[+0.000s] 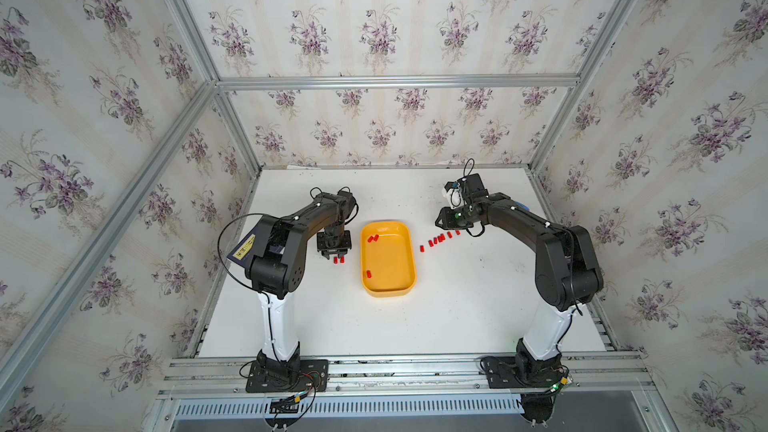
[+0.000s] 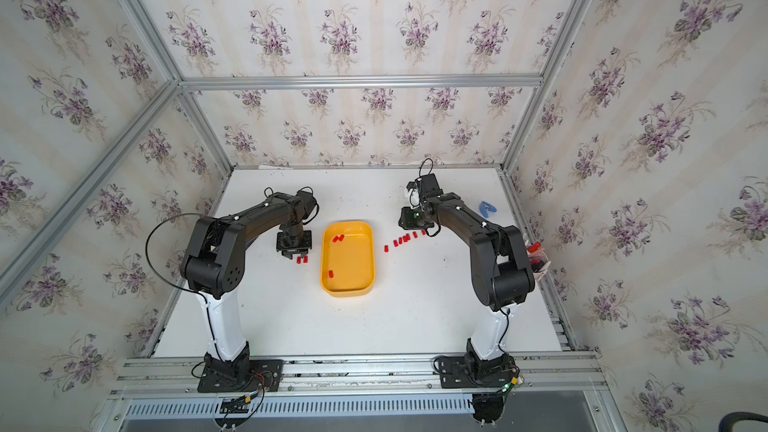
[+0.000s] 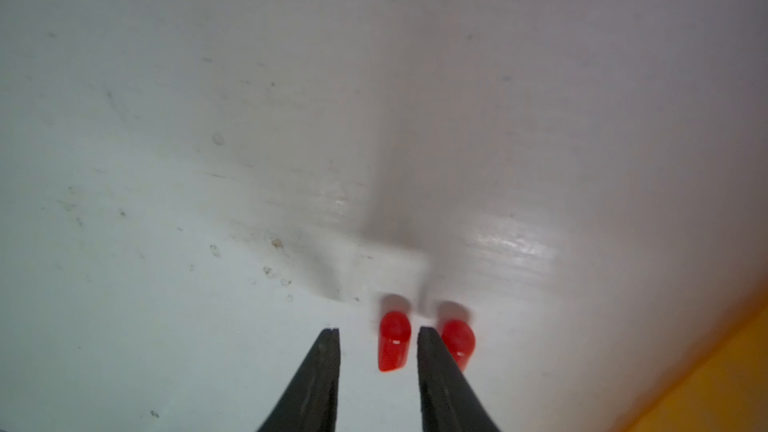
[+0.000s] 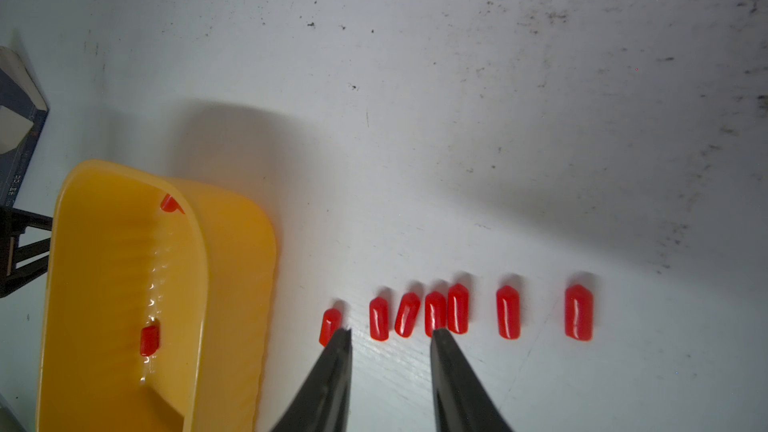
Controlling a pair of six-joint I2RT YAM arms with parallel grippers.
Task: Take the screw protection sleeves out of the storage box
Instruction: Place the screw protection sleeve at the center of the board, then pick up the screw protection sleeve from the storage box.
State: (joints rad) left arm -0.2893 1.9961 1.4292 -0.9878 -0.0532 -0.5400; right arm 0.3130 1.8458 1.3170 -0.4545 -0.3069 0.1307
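Shallow yellow-orange plastic storage box (image 1: 390, 255) at mid-table, holding three small bright red plastic cylindrical sleeves (image 1: 372, 238) (two together, one apart). Left gripper (image 3: 378, 331): jaws parted, one loose sleeve (image 3: 394, 344) lying between them, a second sleeve (image 3: 457, 338) just outside, both on the white table (image 3: 208, 160) beside the box. Right gripper (image 4: 390, 332): jaws parted, empty, over a row of seven sleeves (image 4: 508, 317) on the box's other side.

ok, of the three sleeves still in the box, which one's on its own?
The sleeve at the near end of the storage box; the other pair lies together at the far end.
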